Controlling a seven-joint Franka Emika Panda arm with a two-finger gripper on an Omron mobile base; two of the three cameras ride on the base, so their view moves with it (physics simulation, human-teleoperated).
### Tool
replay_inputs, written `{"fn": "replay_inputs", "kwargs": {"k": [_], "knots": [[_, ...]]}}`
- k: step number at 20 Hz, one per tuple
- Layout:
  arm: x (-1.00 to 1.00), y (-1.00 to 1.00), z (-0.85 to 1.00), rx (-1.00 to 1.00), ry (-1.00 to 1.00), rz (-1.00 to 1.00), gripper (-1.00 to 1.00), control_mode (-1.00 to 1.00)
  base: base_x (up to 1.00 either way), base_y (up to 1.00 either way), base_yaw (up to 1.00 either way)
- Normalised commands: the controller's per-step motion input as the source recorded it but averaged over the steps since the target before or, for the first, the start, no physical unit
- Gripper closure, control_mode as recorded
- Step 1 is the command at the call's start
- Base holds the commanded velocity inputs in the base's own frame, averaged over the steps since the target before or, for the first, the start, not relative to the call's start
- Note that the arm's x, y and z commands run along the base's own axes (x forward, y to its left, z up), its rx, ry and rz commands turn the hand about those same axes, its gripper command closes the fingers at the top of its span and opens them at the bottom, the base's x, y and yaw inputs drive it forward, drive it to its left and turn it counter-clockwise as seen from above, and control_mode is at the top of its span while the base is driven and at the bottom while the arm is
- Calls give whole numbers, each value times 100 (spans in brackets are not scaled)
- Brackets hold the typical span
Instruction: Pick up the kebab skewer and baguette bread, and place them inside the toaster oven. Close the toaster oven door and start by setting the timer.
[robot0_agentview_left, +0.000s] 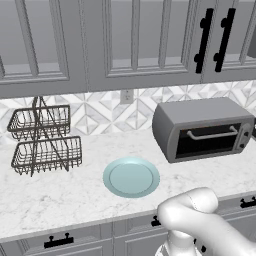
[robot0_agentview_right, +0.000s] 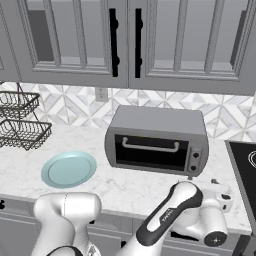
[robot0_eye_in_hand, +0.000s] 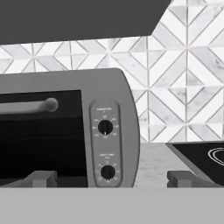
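- Sitting on the white counter (robot0_agentview_left: 60, 200), by the tiled wall: the toaster oven (robot0_agentview_left: 200, 117), big and grey.
- Staying shut: the toaster oven door (robot0_agentview_right: 150, 150), dark glass with a silver bar across it.
- Hanging right in front of the oven's two round knobs (robot0_eye_in_hand: 105, 127): the gripper (robot0_eye_in_hand: 111, 177), fingers (robot0_eye_in_hand: 41, 178) spread wide apart, holding nothing.
- Lying bare on the counter, left of the oven: a pale blue plate (robot0_agentview_left: 131, 177).
- Standing further left: a two-level wire basket (robot0_agentview_left: 42, 140).
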Motion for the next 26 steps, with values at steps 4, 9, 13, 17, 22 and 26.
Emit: {"fn": "replay_inputs", "kwargs": {"k": [4, 9, 13, 17, 22, 26], "knots": [[0, 0, -11, -1, 7, -2, -100, -100, 0, 0, 0], [24, 11, -3, 0, 0, 0, -100, -100, 0, 0, 0], [34, 2, -3, 0, 0, 2, -100, -100, 0, 0, 0], [40, 0, -8, 0, 0, 3, -100, -100, 0, 0, 0], [31, 0, -19, 0, 0, 5, -100, -100, 0, 0, 0], [8, 0, -28, 0, 0, 8, -100, -100, 0, 0, 0]]}}
